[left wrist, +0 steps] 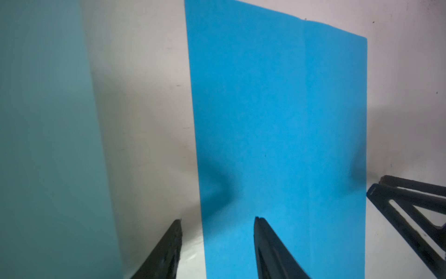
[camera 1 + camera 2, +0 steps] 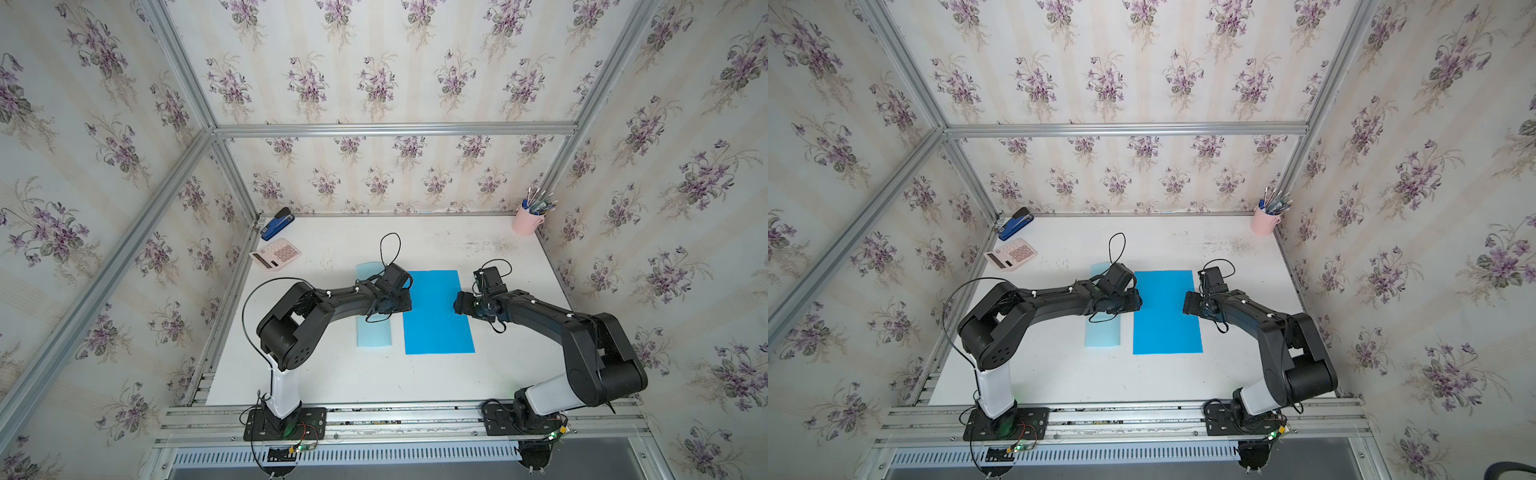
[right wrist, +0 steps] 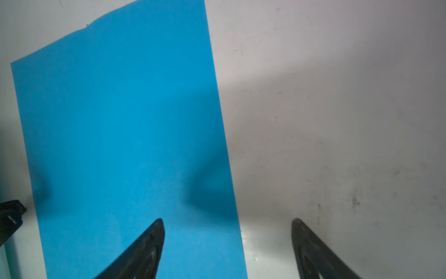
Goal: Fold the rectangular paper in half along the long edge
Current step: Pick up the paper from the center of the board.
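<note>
Your paper (image 2: 437, 311) lies flat in the middle of the counter (image 2: 498, 374). Its long edges run from the near edge toward the far edge, just beside a paler sheet (image 2: 373, 332). Expect it to be light, thin and limp: it will likely slide on the smooth top and buckle if pinched hard at one spot. Both pairs of jaws stand parted and empty, the left astride one long edge and the right astride the opposite one. Take hold at a long edge near its middle and carry it across low. A faint lengthwise line in the left wrist view may be a crease, though you cannot be sure.
</note>
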Robot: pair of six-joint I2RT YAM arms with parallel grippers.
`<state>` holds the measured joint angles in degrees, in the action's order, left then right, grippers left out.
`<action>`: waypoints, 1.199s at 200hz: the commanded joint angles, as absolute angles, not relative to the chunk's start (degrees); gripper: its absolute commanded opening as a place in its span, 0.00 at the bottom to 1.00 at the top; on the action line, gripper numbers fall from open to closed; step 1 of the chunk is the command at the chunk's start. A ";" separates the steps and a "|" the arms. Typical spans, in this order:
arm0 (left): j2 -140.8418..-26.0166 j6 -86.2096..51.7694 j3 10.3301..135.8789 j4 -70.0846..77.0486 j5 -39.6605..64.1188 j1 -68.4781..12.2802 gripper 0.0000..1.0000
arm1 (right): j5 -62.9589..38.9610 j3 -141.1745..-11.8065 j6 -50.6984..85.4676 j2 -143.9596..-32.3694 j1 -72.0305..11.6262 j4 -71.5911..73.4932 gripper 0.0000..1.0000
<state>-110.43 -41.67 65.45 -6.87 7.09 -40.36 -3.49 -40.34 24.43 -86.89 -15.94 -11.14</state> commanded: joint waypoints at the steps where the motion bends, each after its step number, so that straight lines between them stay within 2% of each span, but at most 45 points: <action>1: -111.50 -43.15 65.80 -10.22 8.35 -40.34 0.50 | -5.38 -40.56 24.57 -87.80 -15.83 -11.69 0.82; 76: -111.10 -44.03 67.41 -18.21 7.11 -40.34 0.47 | -13.17 -38.22 26.68 -85.86 -15.82 -10.78 0.82; 129: -112.36 -45.91 66.54 -15.99 11.49 -40.34 0.46 | -14.95 -36.13 27.44 -84.55 -15.82 -10.37 0.82; 155: -113.69 -46.83 66.54 -14.28 14.32 -40.31 0.42 | -16.08 -35.23 28.03 -84.59 -15.82 -8.97 0.82; 179: -114.64 -46.85 66.97 -14.03 15.25 -40.34 0.29 | -17.31 -34.55 28.71 -84.66 -15.82 -7.49 0.82; 194: -114.96 -46.76 67.08 -13.93 15.61 -40.34 0.25 | -18.24 -33.97 29.17 -84.64 -15.82 -6.26 0.82; 240: -114.72 -46.02 67.06 -14.41 15.12 -40.32 0.24 | -20.06 -33.27 29.84 -84.52 -15.82 -4.41 0.81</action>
